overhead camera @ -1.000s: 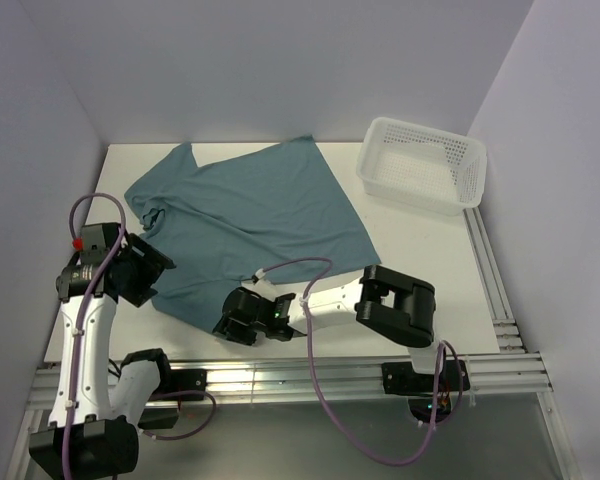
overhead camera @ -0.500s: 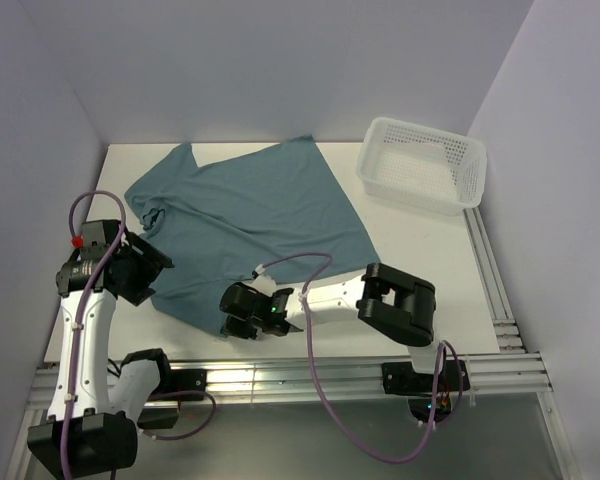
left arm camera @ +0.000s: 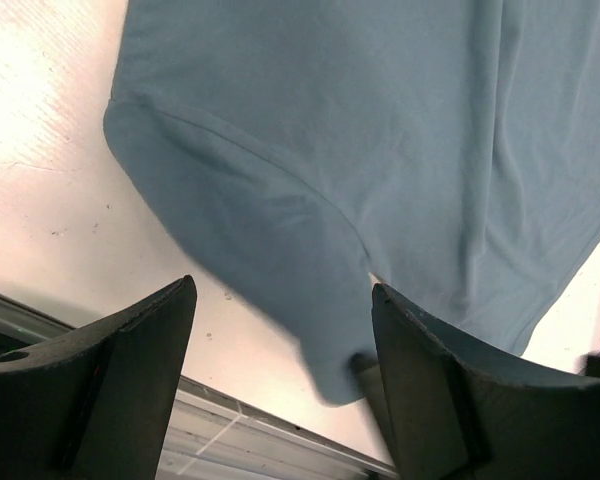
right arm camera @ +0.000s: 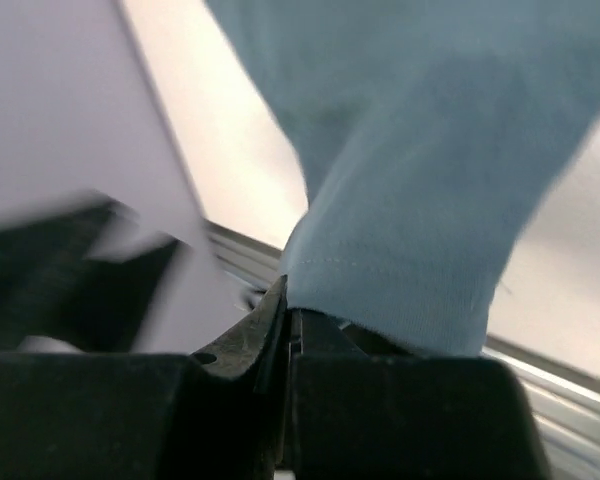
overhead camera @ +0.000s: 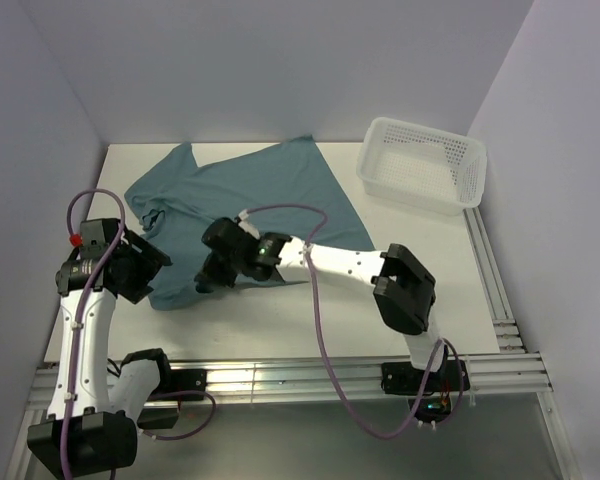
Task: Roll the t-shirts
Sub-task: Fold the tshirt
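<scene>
The teal-blue t-shirt (overhead camera: pixel 280 190) lies spread on the white table, its near edge lifted and folded back toward the left. My right gripper (overhead camera: pixel 206 278) is shut on the hem of that edge; in the right wrist view the stitched hem (right arm camera: pixel 400 270) drapes over the closed jaws of the right gripper (right arm camera: pixel 288 312). My left gripper (overhead camera: pixel 156 266) stands open at the shirt's left side. In the left wrist view the t-shirt (left arm camera: pixel 270 230) is seen beyond the spread fingers of the left gripper (left arm camera: pixel 280 292), touching neither finger.
A white mesh basket (overhead camera: pixel 422 165) stands at the back right corner. Metal rails (overhead camera: pixel 280 375) run along the near table edge and the right side. Bare table (overhead camera: pixel 430 255) shows to the right of the shirt. Grey walls close in the left, back and right.
My right gripper shut on the shirt's near edge and carried it up, back and to the left over the shirt. The left arm has stayed where it was.
</scene>
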Robot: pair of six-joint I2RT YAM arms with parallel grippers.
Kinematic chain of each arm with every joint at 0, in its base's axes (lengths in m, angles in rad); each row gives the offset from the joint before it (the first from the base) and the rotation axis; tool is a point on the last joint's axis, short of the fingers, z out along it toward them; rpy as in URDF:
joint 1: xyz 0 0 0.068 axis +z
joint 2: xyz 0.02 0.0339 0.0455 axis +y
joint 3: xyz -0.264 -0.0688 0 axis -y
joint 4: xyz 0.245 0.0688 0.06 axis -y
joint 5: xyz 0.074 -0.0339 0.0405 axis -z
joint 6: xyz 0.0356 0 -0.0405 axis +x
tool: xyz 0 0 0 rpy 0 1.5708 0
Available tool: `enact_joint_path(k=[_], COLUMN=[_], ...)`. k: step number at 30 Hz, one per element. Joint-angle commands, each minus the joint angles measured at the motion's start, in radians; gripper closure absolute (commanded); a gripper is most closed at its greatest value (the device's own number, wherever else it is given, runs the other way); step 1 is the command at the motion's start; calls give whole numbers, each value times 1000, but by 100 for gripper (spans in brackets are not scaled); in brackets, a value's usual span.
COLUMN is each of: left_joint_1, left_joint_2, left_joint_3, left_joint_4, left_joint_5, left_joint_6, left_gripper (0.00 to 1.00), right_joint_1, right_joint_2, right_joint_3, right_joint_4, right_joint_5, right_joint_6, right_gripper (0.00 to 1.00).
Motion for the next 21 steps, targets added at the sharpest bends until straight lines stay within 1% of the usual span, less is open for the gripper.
enact_joint_path(k=[1,4,5,7,8,9,10,11,13,16,18,20,21], left_joint_1=[3,3,1,1,1,1,1,1,1,-4,-10,-30,-39], left_joint_2=[-17,-5,-2,8,11,17,18,23,18,1,-12,-20,-20], left_joint_3=[-27,-55,-65,-78,-88,-93,-96,-102,-113,-153,-176,-214,-223], left_joint_4=[44,69,86,109,129,138,144,164,183,219,245,268,282], left_joint_5=[-2,13,16,18,18,13,10,12,24,48,56,67,67], left_joint_6=[9,9,10,19,23,27,33,39,50,47,33,12,3], left_gripper=[24,24,24,24,24,24,25,25,25,26,27,28,29], right_joint_1=[-74,-114,-137,-157,-180,-190,-200,-220,-239,-283,-314,-329,-334], right_joint_2=[98,143,154,194,212,227,241,238,208,148,93,56,27], right_joint_3=[90,93,96,118,136,168,172,166,120,51,-17,-64,-87], right_joint_4=[-74,10,48,94,105,105,119,159,199,233,237,250,244], right_joint_5=[-29,-73,-73,-90,-101,-99,-102,-104,-108,-128,-147,-182,-193], right_joint_6=[-34,-52,-56,-90,-99,-107,-136,-144,-173,-228,-259,-319,-392], right_gripper=[100,96,91,80,54,47,46,39,32,32,34,38,39])
